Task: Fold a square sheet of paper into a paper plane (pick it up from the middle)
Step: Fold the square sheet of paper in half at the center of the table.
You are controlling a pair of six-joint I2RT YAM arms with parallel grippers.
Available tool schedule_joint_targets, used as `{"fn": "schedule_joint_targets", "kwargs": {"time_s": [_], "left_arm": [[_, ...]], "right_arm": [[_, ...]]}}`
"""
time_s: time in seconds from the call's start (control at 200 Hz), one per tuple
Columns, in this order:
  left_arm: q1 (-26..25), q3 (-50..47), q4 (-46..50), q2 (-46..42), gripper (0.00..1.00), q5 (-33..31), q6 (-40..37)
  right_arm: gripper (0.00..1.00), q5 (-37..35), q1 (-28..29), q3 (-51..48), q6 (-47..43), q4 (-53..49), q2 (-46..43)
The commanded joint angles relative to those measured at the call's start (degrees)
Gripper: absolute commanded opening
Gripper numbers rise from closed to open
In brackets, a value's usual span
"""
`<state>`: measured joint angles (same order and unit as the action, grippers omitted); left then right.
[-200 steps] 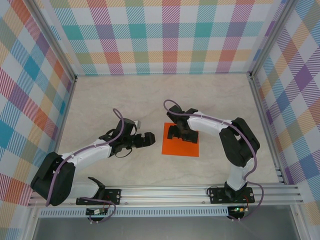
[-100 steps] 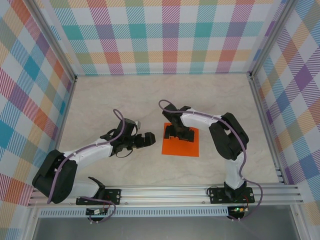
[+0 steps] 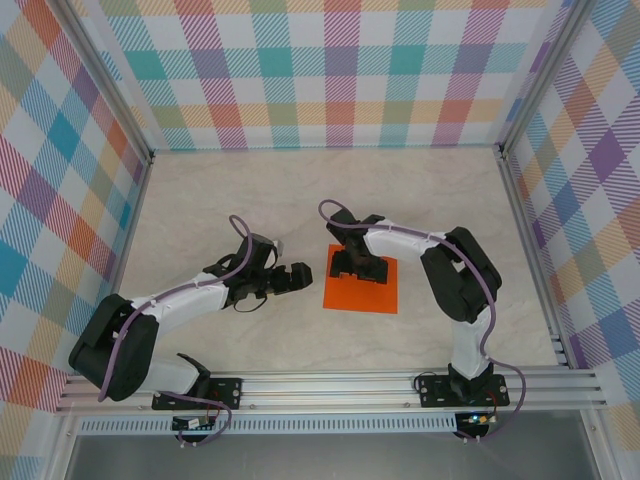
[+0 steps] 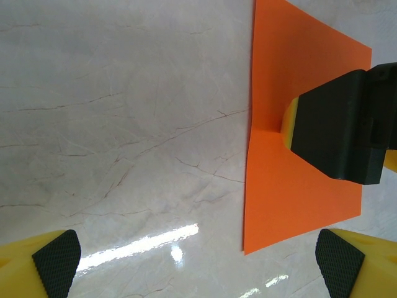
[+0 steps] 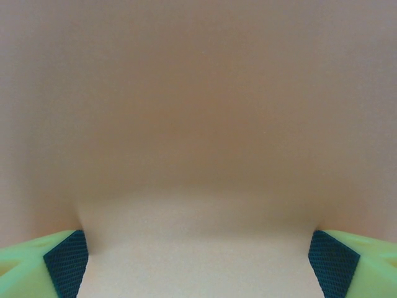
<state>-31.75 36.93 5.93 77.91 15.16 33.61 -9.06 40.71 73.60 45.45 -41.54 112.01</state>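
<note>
From above, the paper (image 3: 362,298) is seen flat on the bench (image 3: 250,200), mid-field; the right gripper (image 3: 358,268) is planted on its far half; the left gripper (image 3: 300,277) is held just off its left edge, not touching. On the left wrist view, the left gripper (image 4: 198,266) is spread wide over bare bench; a slight bend is seen in the paper's (image 4: 291,68) edge by the black right finger (image 4: 338,127). On the right wrist view, the right gripper (image 5: 200,264) is spread wide, pressed close on orange paper (image 5: 198,124).

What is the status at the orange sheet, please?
Right gripper open, pressed onto the square sheet of paper. Left gripper open, hovering beside it. Nothing obstructing.
</note>
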Motion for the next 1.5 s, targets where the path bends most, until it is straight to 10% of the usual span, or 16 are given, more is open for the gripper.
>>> {"fn": "schedule_joint_targets", "kwargs": {"time_s": [0.0,0.51,0.985,1.495], "left_arm": [[-0.8,0.8,1.3,-0.6,1.0,-0.2,-0.3],[-0.9,0.8,1.7,-0.6,1.0,-0.7,0.2],[-0.8,1.4,2.8,-1.0,1.0,-2.1,0.7],[-0.8,1.2,5.5,-5.9,1.0,-4.1,3.1]], "right_arm": [[0.9,7.2,0.3,-4.2,-1.0,3.7,6.5],[0.72,5.2,0.3,-2.7,-2.8,2.7,2.4],[0.26,6.1,0.3,-7.2,-1.9,6.4,-10.8],[0.32,28.7,-2.4,-18.8,5.0,29.9,-23.8]]}}
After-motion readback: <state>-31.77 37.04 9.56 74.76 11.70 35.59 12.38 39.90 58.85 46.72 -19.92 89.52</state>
